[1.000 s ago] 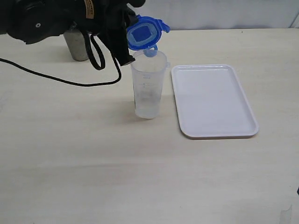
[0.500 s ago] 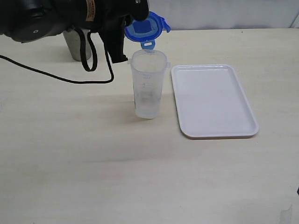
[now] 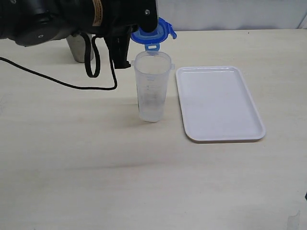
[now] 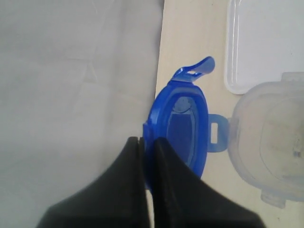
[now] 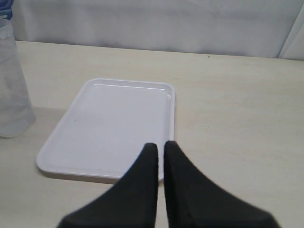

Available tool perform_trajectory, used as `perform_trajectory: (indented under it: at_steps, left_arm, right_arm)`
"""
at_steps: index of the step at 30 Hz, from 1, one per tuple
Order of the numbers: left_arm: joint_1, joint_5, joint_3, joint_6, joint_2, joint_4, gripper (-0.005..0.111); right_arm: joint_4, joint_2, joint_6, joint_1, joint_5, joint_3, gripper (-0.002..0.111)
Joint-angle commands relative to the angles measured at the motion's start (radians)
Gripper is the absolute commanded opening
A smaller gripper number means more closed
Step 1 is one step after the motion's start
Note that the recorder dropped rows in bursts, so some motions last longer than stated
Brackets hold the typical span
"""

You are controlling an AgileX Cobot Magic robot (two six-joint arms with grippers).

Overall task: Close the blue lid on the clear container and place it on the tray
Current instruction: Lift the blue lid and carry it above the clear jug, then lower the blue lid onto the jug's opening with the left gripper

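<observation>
My left arm [image 3: 48,19] hangs raised, left gripper [image 4: 147,142] pinching the blue lid [image 4: 183,133] by the clear container [image 3: 152,91] rim; right gripper [image 5: 160,146] pressed together, empty.

Blue lid [image 3: 154,32] near clear container [image 3: 152,91] rim

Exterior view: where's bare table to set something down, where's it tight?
Free: wide foreground tabletop, bordered by the tall clear plastic container and flat white rectangular tray; the tray itself. Crowded: far left, around the left gripper holding the blue plastic lid, grey metal cup, black cable.
</observation>
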Motion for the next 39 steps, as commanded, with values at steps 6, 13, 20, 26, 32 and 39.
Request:
perform_trajectory:
  at_steps: [6, 13, 20, 26, 32, 39]
  left_arm:
    - [-0.053, 0.053, -0.002, 0.031, -0.006, 0.003, 0.0]
    - [-0.053, 0.065, -0.002, 0.031, -0.006, 0.001, 0.0]
    - [-0.053, 0.061, -0.002, 0.031, -0.006, 0.0, 0.0]
    - [-0.053, 0.046, -0.002, 0.031, -0.006, 0.0, 0.0]
    - [-0.053, 0.009, -0.002, 0.031, -0.006, 0.002, 0.0]
    - [-0.053, 0.011, -0.002, 0.031, -0.006, 0.002, 0.0]
  right_arm:
    - [0.0, -0.005, -0.006, -0.006, -0.003, 0.003, 0.005]
    - [0.0, -0.005, -0.006, -0.006, -0.003, 0.003, 0.005]
    - [0.0, -0.005, -0.006, -0.006, -0.003, 0.003, 0.005]
    - [0.0, -0.005, -0.006, -0.006, -0.003, 0.003, 0.005]
    - [0.0, -0.005, -0.006, -0.006, -0.003, 0.003, 0.005]
    - [0.0, -0.005, -0.006, -0.006, -0.003, 0.003, 0.005]
